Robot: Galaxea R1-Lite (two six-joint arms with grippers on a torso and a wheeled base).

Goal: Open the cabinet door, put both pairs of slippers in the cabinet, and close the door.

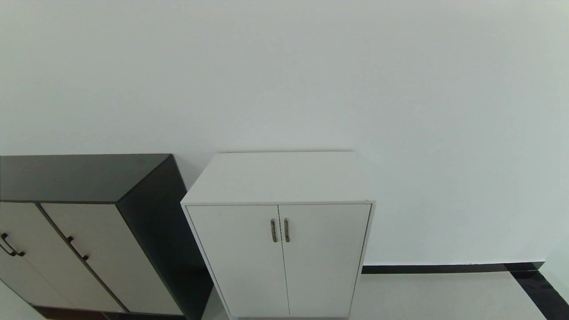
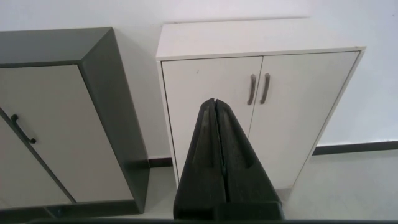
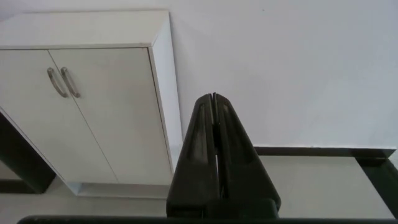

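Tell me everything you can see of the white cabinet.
The white cabinet is a plain box of smooth board with a flat top. Its two doors are shut, each with a vertical metal handle by the middle seam. It stands upright on the floor against the wall, beside a dark cabinet.

I count 2 cabinets: 1 white cabinet (image 1: 280, 178), 1 dark cabinet (image 1: 89, 178) just beside it. The white one has 2 doors (image 1: 240, 262) and 2 handles (image 1: 274, 230); the dark one shows 3 doors and 3 handles.

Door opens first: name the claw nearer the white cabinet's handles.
Left, it seems. The left claw faces the left door, apart from the handles; the right claw points at the wall beside the cabinet.
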